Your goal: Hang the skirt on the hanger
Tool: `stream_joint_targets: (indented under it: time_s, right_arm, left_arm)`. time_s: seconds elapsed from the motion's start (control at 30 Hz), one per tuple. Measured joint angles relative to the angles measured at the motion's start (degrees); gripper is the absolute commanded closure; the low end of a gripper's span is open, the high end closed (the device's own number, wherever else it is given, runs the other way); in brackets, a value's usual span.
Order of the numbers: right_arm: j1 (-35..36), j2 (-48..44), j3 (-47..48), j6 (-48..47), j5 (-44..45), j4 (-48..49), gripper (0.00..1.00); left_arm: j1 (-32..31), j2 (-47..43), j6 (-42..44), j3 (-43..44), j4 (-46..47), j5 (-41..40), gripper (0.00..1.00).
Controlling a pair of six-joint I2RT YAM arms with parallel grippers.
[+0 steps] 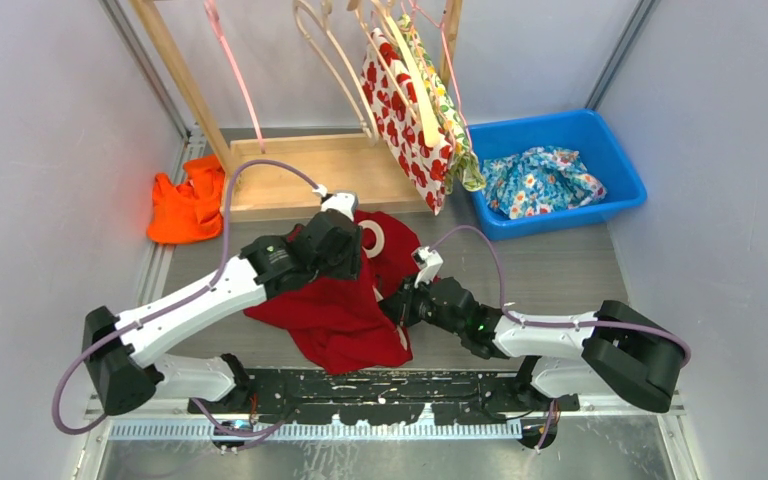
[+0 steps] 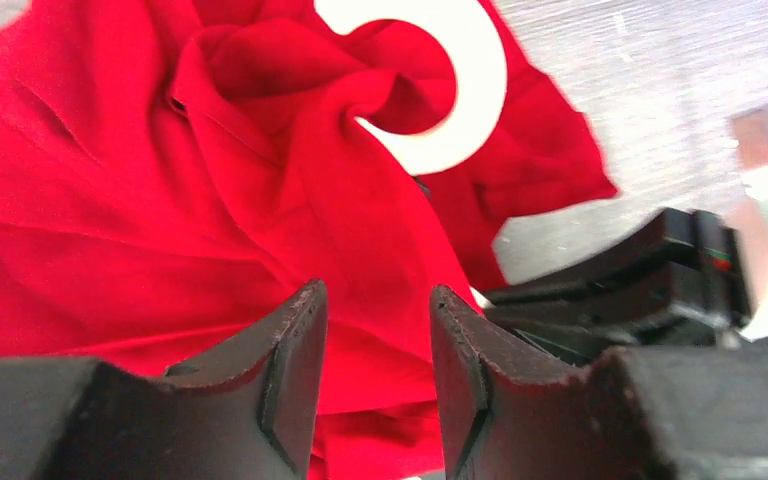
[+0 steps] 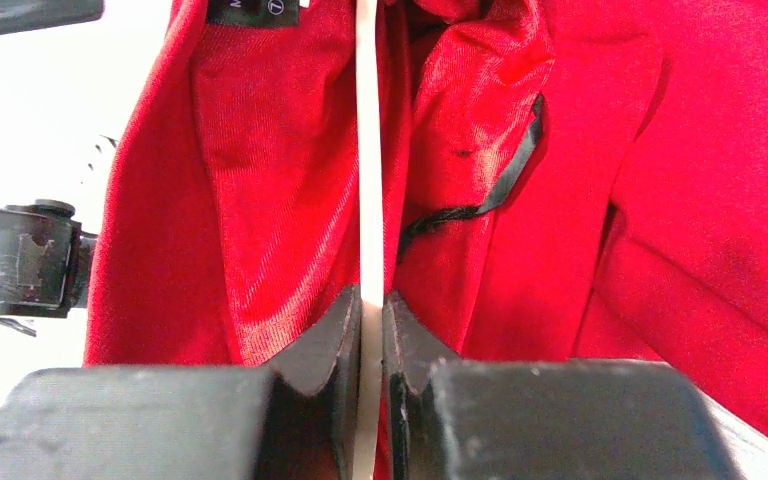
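Note:
A red skirt (image 1: 340, 310) lies crumpled on the table between both arms. A white hanger pokes out of it; its hook (image 1: 372, 238) shows at the skirt's far edge, and also in the left wrist view (image 2: 460, 90). My left gripper (image 1: 345, 262) hovers over the skirt's far part, jaws open with red cloth (image 2: 160, 200) below them and nothing gripped. My right gripper (image 1: 396, 303) is at the skirt's right edge, shut on the thin white hanger bar (image 3: 370, 180), which runs edge-on between folds of the skirt (image 3: 260, 200).
A wooden rack (image 1: 300, 170) stands at the back with empty hangers and two patterned skirts (image 1: 410, 110) hung on it. A blue bin (image 1: 560, 170) with floral cloth sits back right. An orange garment (image 1: 188, 205) lies back left.

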Motion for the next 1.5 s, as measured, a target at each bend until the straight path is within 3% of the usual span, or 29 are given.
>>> stream_joint_targets:
  time_s: [0.2,0.5,0.97,1.03,1.2,1.23,1.43,1.5]
  right_arm:
    - [0.3,-0.7,0.2,-0.6,0.2,-1.2,0.99]
    - [0.6,-0.6,1.0,-1.1,0.1,-2.1,0.99]
    - [1.0,-0.6,1.1,-1.2,-0.3,-2.1,0.99]
    - [1.1,-0.6,1.1,-1.2,-0.3,-2.2,0.99]
    - [1.2,-0.6,1.4,-1.3,-0.4,-2.5,0.99]
    - [1.2,-0.6,1.4,-1.3,-0.4,-2.5,0.99]
    - [1.3,-0.6,1.5,-1.3,-0.3,-3.0,0.98]
    - [1.3,-0.6,2.0,-1.5,-0.4,-3.8,0.85]
  left_arm:
    - [0.0,6.4,8.6,0.5,3.2,-3.5,0.57]
    - [0.1,7.3,17.4,-0.2,13.0,-1.6,0.53]
    - [2.2,13.2,21.9,-1.2,19.3,3.5,0.54]
    - [2.6,13.6,22.0,-1.2,19.7,3.6,0.57]
    - [3.0,14.1,22.0,-1.4,21.3,5.1,0.95]
    - [3.0,14.1,22.1,-1.6,21.4,5.3,0.98]
    - [3.6,14.1,22.2,-1.6,21.2,6.6,1.0]
    - [3.8,14.1,22.3,-1.6,21.1,7.0,1.0]
